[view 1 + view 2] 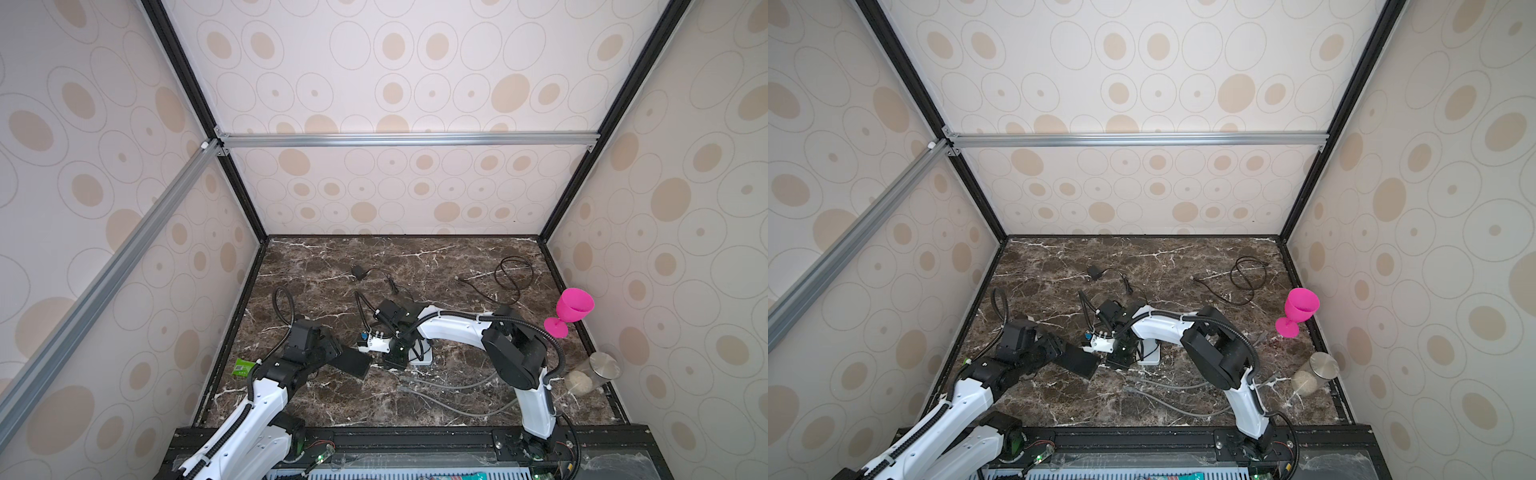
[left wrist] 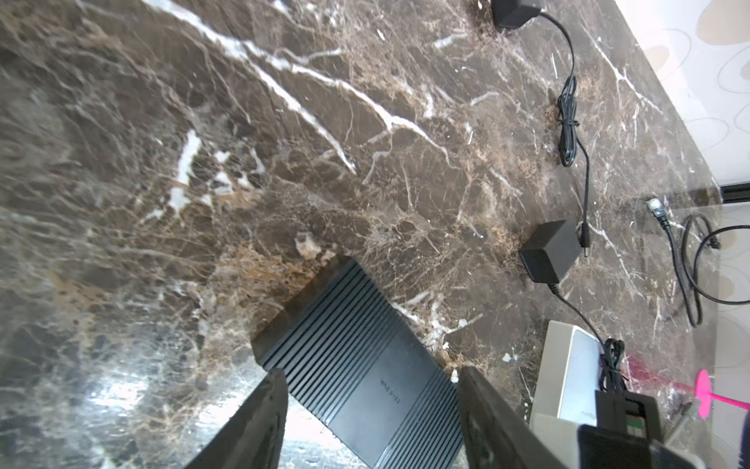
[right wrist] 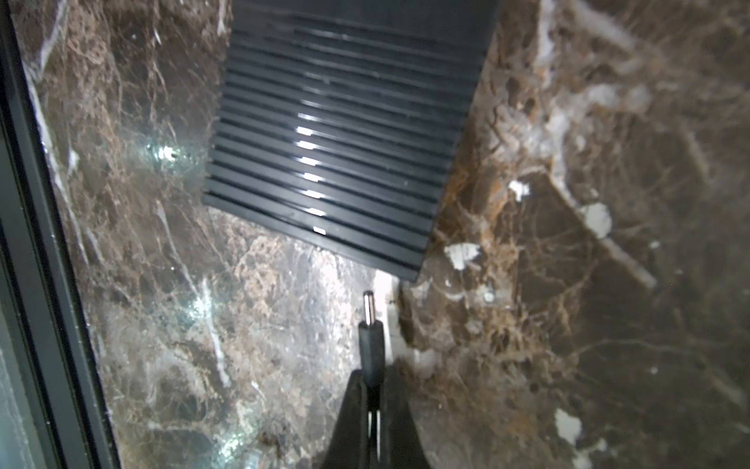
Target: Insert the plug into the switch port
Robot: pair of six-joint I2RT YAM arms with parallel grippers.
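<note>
**Fig. Plug approach before insertion.** In a top view the switch (image 1: 351, 362), a black ribbed box, is seen at about 8 o'clock from the centre of the table (image 1: 415, 266). It is flanked by the fingers of the left gripper (image 2: 369, 375), which are spread to its width. Whether it is actually clamped cannot be told. The barrel plug (image 3: 371, 329) is pinched by its black sleeve in the right gripper (image 3: 371, 383), at roughly 3 o'clock from the switch. Its metal tip is bared and aimed at the switch's facing end. Tip and switch are apart, and the tip is directed at a corner of that end rather than its middle. The port itself is shown in no view. For a clean insertion, the port should first be located on the end face. The tip should be shifted sideways until coaxial with it, and pushed in straight and slowly while the switch is braced from its far end. Skewed entry is judged the main risk.
</note>
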